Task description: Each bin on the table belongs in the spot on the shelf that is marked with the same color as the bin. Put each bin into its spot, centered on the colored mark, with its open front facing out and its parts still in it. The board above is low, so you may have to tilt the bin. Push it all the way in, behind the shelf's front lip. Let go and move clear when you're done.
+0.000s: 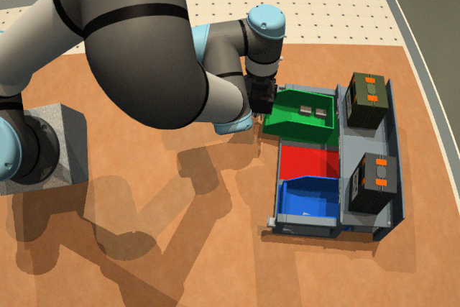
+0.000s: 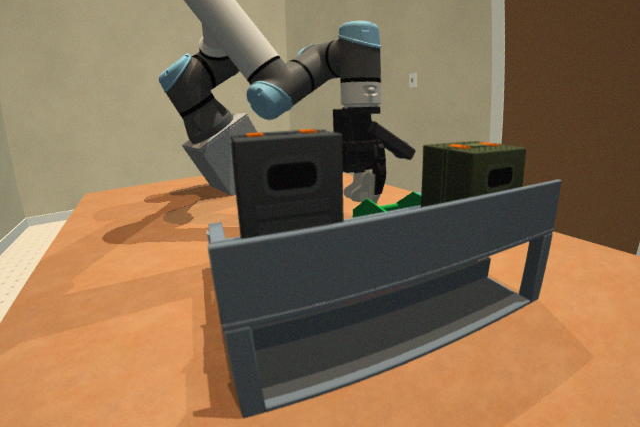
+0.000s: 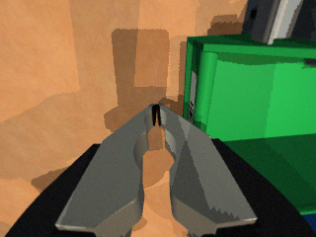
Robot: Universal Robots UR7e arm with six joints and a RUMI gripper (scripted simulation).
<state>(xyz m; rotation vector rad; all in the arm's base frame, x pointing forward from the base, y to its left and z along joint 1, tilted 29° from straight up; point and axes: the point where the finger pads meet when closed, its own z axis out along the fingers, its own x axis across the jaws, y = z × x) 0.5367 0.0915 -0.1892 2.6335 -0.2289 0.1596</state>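
- Near the far right part of the tabletop (image 1: 156,199), the green bin (image 1: 301,118) sits skewed at the front of the shelf (image 1: 393,154), only part of the way into the far slot, its front end overhanging the shelf's front lip.
- I have the gripper (image 3: 156,115) pressed together and pinching nothing; it hangs just outside the green bin's front wall, fingertips down toward the tabletop.
- Two small grey parts (image 1: 313,111) lie inside the green bin, toward its back.
- The blue bin (image 1: 310,196) sits in the near slot, and the red mark (image 1: 306,161) between the two bins is bare; I see no red bin in any view.
- My read: I am set up to shove the green bin inward with the shut fingers.
- Risk one: the bin is rotated, so a push off its centre line could turn it further and wedge a corner against the shelf's side wall or drift it onto the red mark.
- Risk two: the low board above, carrying the dark grey case (image 1: 375,180) and the olive case (image 1: 366,99), may catch the bin's tall back rim if I do not tilt it.
- Risk three: a sharp tilt or jolt could send the parts sliding out of the open front.
- Risk four: the narrow fingertips could slip off the wall's edge, over or under it.
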